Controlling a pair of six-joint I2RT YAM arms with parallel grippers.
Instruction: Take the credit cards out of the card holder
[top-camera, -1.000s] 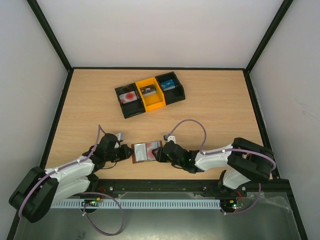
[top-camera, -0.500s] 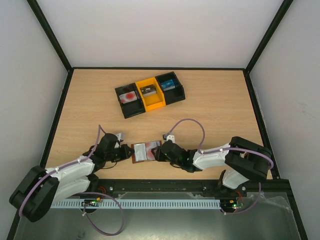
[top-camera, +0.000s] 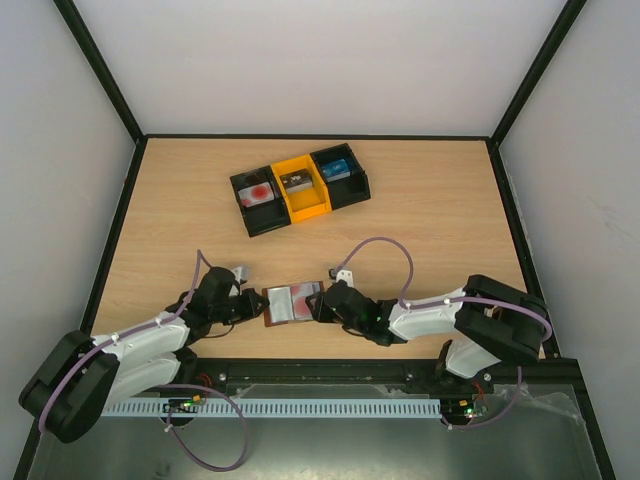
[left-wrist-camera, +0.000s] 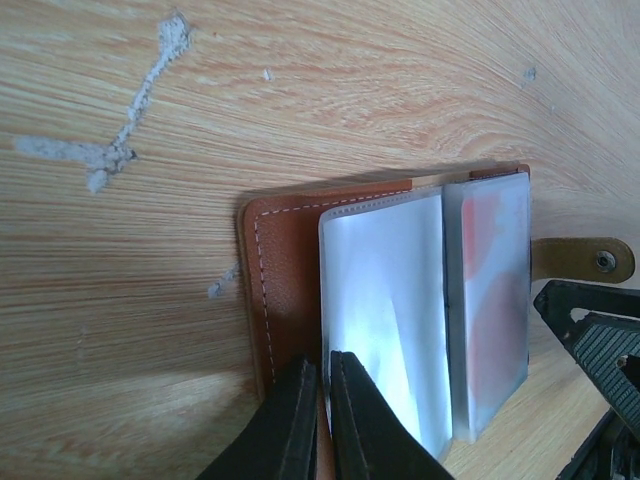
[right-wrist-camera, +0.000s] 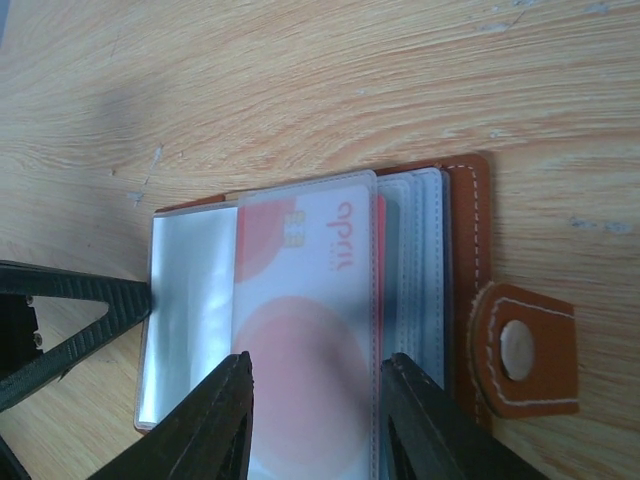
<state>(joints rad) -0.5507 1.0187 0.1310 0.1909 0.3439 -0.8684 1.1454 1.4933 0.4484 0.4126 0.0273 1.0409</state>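
The brown card holder (top-camera: 293, 303) lies open near the table's front edge, between my two grippers. Its clear sleeves face up. A whitish credit card with red round marks (right-wrist-camera: 305, 300) sits in the top sleeve, and it also shows in the left wrist view (left-wrist-camera: 490, 290). A thin red edge (right-wrist-camera: 378, 270) shows behind it. My left gripper (left-wrist-camera: 322, 365) is shut on the holder's left leather cover (left-wrist-camera: 285, 260). My right gripper (right-wrist-camera: 318, 362) is open, with its jaws on either side of the card's sleeve. The snap tab (right-wrist-camera: 520, 350) sticks out on the right.
A black-and-yellow three-part tray (top-camera: 338, 197) stands mid-table behind the holder. Its left compartment holds a whitish card with a red mark (top-camera: 259, 192), and small items lie in the other two. Black frame rails run along the table's edges.
The right arm has wavered slightly to the left and back. The card holder and the left gripper have not moved.
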